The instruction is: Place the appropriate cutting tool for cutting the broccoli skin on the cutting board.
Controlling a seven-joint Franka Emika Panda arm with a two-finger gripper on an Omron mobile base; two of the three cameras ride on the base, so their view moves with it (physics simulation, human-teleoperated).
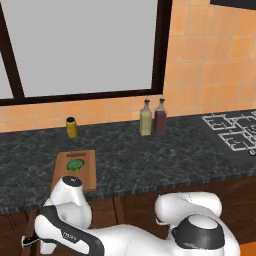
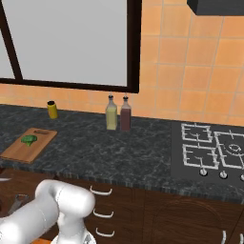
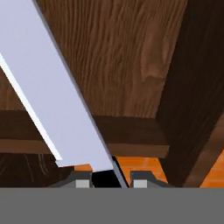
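Surface: dark speckled stone (image 1: pixel 150 160), above the tool
Room: orange tiles, window, stove (image 2: pixel 214 150)
Writing: none legible
Tool (image 3: pixel 105 180): clamped on knife (image 3: pixel 52 87)

The white arm folds low in front of the base, its forearm reaching down to the left, below desk level. In the hand view the gripper (image 3: pixel 105 180) has its fingers (image 3: pixel 81 180) closed narrowly on the knife (image 3: pixel 57 96).
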